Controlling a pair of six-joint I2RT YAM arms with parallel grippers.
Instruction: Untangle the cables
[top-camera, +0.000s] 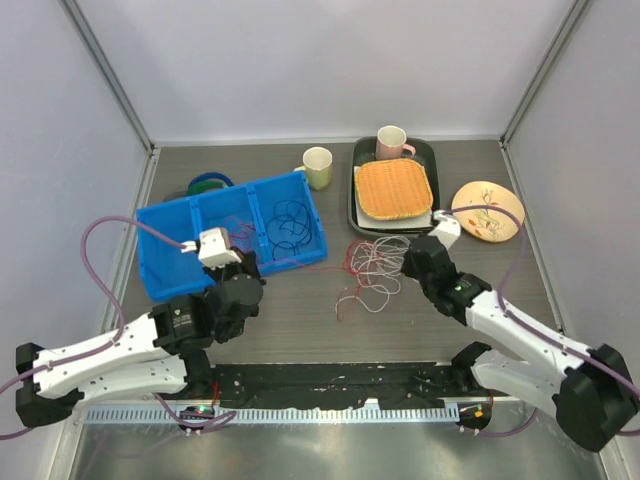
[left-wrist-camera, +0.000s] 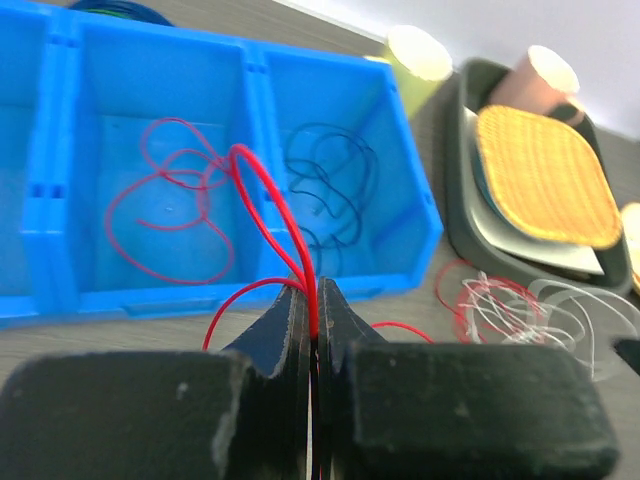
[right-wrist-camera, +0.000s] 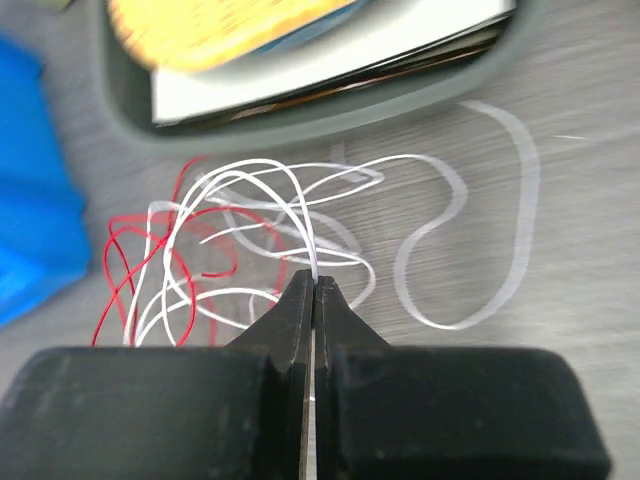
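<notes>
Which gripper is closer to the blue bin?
Left. The left gripper sits at the near wall of the blue bin, pinching a red cable; the right gripper is to its right, pinching a white cable.

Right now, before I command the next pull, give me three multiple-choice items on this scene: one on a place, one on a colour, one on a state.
1. Where is the dark cable?
A. in the bin
B. on the table
C. in the tray

2. What colour is the cable in the left hand?
A. white
B. red
C. dark

3. The right hand is:
A. wide open
B. shut on the white cable
C. shut on a cup

Answers:
1 A, its loops lie in the bin's end section.
2 B, the red cable runs into its shut jaws.
3 B, its jaws pinch a white strand.
</notes>
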